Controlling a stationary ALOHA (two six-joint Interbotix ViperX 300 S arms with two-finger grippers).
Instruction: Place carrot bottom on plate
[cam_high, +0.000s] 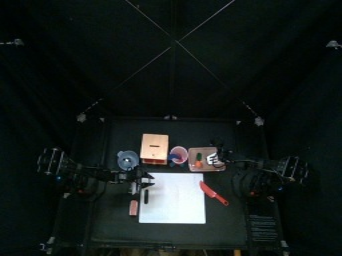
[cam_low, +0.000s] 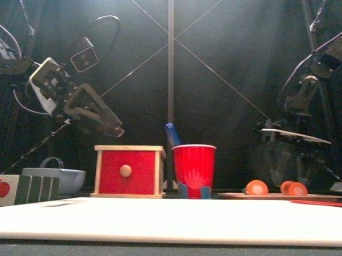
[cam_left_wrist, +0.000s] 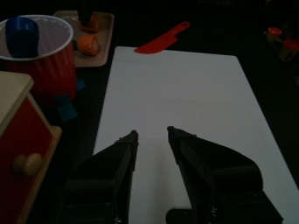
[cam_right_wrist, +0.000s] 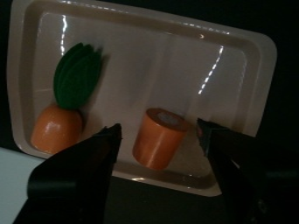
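Right gripper (cam_right_wrist: 158, 144) hangs over the tray (cam_right_wrist: 239, 52), jaws spread wide with the carrot bottom (cam_right_wrist: 158, 136) sitting between them, not yet touched. That orange stub lies on the tray floor, cut face tilted up, and just beside it lies the carrot top (cam_right_wrist: 65, 109) with its green leaves, the two pieces apart. From above, the tray (cam_high: 205, 158) sits at the worktop's right, next to the red cup (cam_high: 179, 154). The front camera shows both orange pieces low on the right, the carrot top nearer the cup (cam_low: 194, 168), which holds a blue tool (cam_low: 171, 135). A red-fronted wooden box (cam_low: 128, 170) stands left of the cup. Left gripper (cam_left_wrist: 152, 140) hovers over the white mat (cam_left_wrist: 187, 96), jaws narrowly parted, holding nothing. A red knife (cam_left_wrist: 162, 39) lies at the mat's far edge.
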